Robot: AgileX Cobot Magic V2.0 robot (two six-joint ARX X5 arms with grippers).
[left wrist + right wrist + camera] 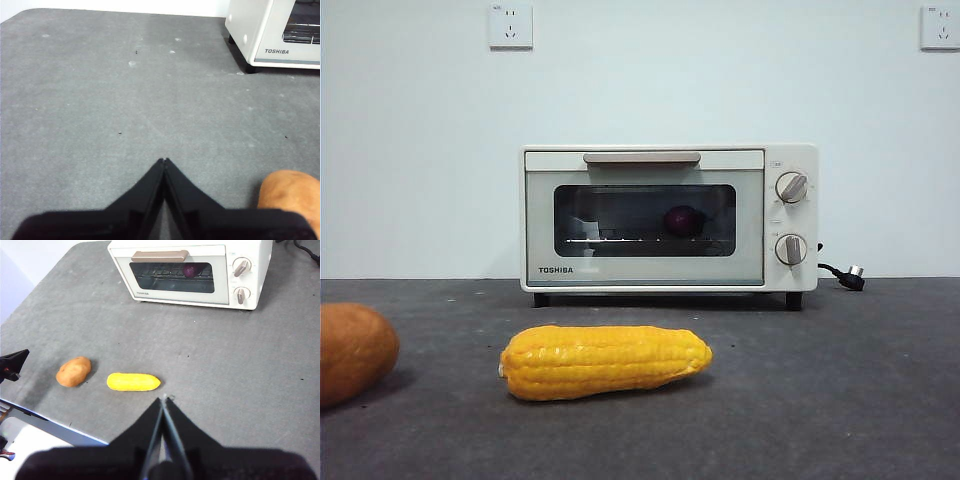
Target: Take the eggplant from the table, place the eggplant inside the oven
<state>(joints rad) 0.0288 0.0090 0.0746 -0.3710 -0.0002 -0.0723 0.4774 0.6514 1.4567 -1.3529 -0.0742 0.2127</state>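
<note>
On my screens the eggplant point(684, 221) sits inside the oven point(668, 218), on the wire rack point(620, 240) behind the glass window of the shut door, toward the side nearer the two knobs point(791, 187). The oven stands at the back of the desk point(820, 380) with its plug point(855, 277) lying beside it. In front of it, out on the open desk, I see the yellow corn cob point(605, 361) lying on its side, and just beside that, apart from it, the orange-brown vegetable point(353, 352). My left claw point(164, 160) hangs over bare desk with its jaws pressed together and nothing between them, the orange-brown vegetable close beside it. My right claw point(165, 398) is likewise pressed together and empty, held high above the desk's near side, well apart from the oven.
</note>
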